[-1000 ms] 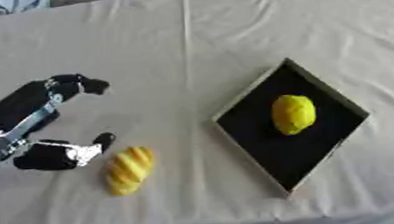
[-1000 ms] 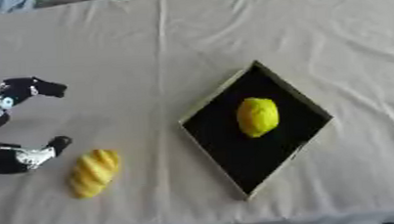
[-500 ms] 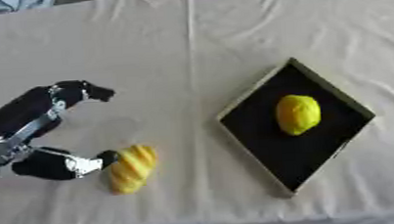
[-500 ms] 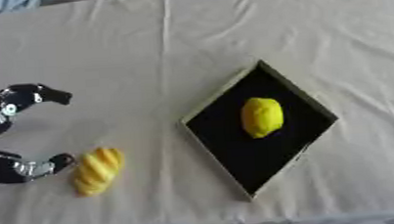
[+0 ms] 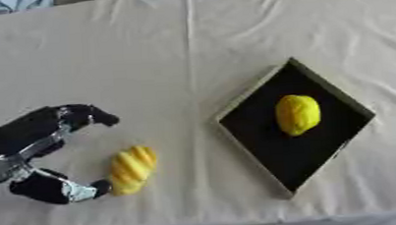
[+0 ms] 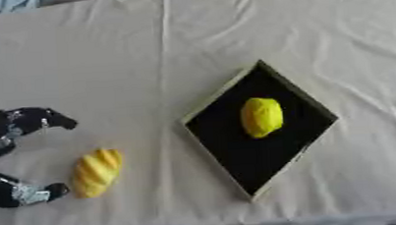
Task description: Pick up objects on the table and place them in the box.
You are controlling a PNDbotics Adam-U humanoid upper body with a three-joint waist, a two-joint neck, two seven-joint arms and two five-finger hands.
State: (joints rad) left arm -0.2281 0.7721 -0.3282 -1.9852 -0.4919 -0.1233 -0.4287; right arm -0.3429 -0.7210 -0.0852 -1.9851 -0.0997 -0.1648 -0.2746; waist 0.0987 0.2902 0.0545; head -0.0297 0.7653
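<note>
Lying on the cream cloth-covered worktop point(image 5: 146, 53), a ridged yellow bread-shaped loaf point(image 5: 132, 169) sits near the left front edge, well apart from the shallow black box with pale rim point(image 5: 251, 102). The robot's black left hand point(image 5: 31, 144) is spread around the loaf's left side — thumb tip touching or just beside its lower end, upper fingers point(image 5: 90, 115) curved above it, not closed on it. A smooth yellow lemon point(image 5: 297, 114) rests inside the box (nothing lies between loaf and box).
</note>
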